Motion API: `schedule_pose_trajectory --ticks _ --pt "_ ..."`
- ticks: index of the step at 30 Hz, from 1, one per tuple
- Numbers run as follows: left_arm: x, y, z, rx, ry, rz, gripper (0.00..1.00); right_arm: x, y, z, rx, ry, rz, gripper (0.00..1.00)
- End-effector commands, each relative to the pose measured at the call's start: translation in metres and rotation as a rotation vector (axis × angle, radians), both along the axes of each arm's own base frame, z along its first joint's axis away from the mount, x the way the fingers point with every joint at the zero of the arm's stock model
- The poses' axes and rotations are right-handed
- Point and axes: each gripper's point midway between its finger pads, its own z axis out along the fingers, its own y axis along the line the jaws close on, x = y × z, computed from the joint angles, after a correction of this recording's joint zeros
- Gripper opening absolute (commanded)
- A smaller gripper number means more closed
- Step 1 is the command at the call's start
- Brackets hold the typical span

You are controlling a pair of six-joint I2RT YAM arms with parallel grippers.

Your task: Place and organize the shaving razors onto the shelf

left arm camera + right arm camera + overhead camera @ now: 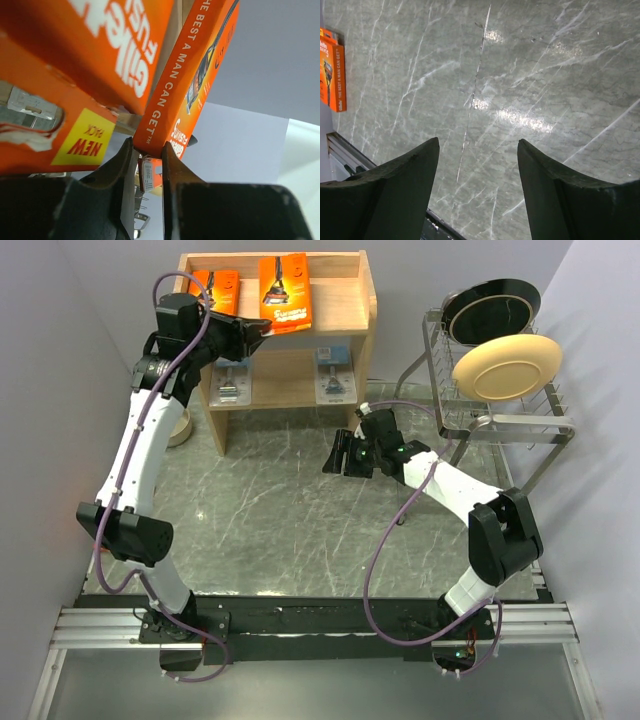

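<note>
Orange pack [285,295] pinched at its bottom edge by the left gripper [260,333] over the shelf [342,295] top tray. Set it square beside the second orange pack [216,290], then release. Right gripper [345,455] gapes empty before the shelf.

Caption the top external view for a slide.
Left gripper pinches an orange razor pack atop the shelf; two blister packs sit on its lower board; right gripper hangs open over the table.

wire dish rack [525,426] | black plate [492,308] | cream plate [507,367] | marble table [290,530]
</note>
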Motion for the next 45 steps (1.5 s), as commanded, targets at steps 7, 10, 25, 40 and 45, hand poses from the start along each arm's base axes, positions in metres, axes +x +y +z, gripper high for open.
schedule_pose_trajectory --ticks 7,10,25,40,45 --pt "-0.024 0.011 0.052 -0.017 -0.133 0.073 0.36 0.009 -0.002 0.019 0.042 -0.058 -0.027 0.71" --pt "-0.029 0.010 0.062 -0.014 -0.175 0.061 0.62 0.010 -0.001 0.022 0.049 -0.066 -0.025 0.71" --pt "-0.100 -0.011 0.064 0.164 -0.360 -0.209 0.99 0.010 -0.007 0.023 0.068 -0.070 -0.049 0.72" --pt "-0.155 0.099 0.064 0.906 -1.045 -0.184 0.99 -0.013 0.042 0.280 0.373 -0.710 0.238 0.61" --pt "-0.154 0.110 0.021 1.001 -0.979 -0.141 0.79 -0.007 0.033 0.346 0.348 -0.898 0.172 0.51"
